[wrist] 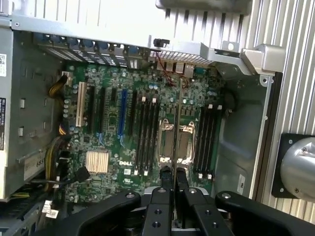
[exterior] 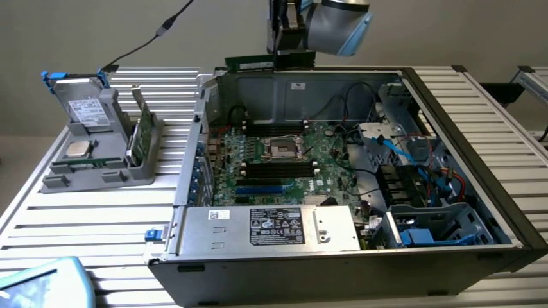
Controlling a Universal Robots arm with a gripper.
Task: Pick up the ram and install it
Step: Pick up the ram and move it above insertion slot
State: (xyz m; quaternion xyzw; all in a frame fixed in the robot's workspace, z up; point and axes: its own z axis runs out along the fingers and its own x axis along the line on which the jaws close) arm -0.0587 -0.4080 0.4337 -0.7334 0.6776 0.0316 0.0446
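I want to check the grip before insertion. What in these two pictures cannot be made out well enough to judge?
- Exterior view: the middle of the ram is hidden behind the gripper; the arm is cut off by the top edge.
- Wrist view: the ram is seen edge-on, so its chips and notch cannot be made out.
- Exterior view: the motherboard's near edge is hidden by the power supply.

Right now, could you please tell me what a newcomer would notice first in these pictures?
An open computer case sits on the slatted table, its green circuit board bare. Above its far wall, the gripper holds a slim green memory stick. A grey parts stand sits at the exterior view's left.
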